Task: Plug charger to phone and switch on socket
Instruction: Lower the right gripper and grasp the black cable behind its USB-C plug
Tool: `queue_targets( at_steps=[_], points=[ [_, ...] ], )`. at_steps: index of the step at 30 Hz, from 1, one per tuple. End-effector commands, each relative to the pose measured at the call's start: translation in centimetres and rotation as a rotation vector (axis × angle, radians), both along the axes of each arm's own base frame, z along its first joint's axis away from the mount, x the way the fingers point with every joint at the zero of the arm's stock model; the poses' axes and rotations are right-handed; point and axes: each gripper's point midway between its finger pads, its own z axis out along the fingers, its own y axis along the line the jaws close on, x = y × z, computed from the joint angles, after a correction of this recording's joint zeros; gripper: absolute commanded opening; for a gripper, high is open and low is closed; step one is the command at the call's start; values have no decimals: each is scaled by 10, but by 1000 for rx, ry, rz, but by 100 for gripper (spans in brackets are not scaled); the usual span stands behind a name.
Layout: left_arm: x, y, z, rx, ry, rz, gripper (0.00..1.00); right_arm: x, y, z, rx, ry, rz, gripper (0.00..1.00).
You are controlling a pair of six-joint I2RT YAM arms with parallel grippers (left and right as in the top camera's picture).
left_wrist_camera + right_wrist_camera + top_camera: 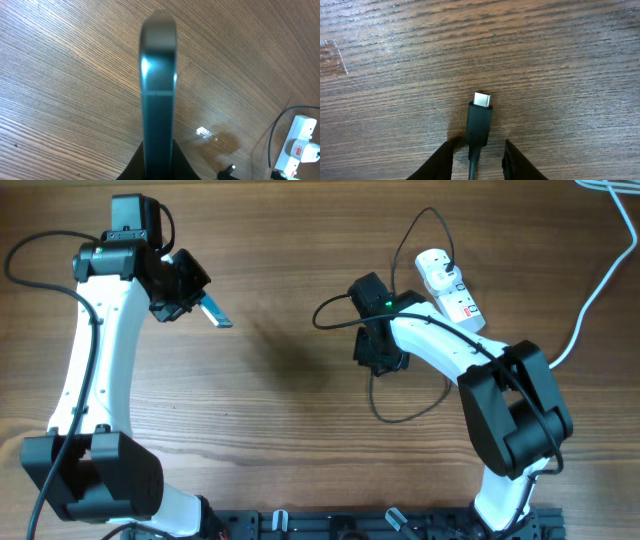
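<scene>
My left gripper (188, 292) is shut on the phone (216, 313) and holds it edge-on above the table. In the left wrist view the phone (159, 90) rises between the fingers (159, 152). My right gripper (378, 352) is low at the table, open. Its fingers (479, 147) stand either side of the charger's black plug tip (480, 117), with a gap on both sides. The thin black cable (420, 408) loops back to a white adapter (433, 266) on the white socket strip (462, 302). The plug tip (227, 170) and the strip (300, 150) also show in the left wrist view.
The strip's thick white cord (600, 270) runs off the back right corner. The black cable (410, 235) also arcs behind the right gripper. The arm bases stand at the near table edge (380, 525).
</scene>
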Motion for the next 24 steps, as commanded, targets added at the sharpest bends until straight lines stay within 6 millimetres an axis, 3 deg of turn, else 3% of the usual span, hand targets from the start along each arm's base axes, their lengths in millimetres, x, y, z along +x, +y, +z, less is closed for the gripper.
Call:
queue_targets(
  at_steps=[1, 14, 24],
  points=[
    [2, 2, 5, 9, -18, 6, 4, -13, -4, -16, -16, 49, -3, 30],
    [4, 2, 5, 9, -25, 6, 4, -14, -3, -16, -11, 57, -3, 23],
    [4, 2, 5, 9, -25, 6, 4, -17, -2, -16, -1, 69, -3, 27]
  ],
)
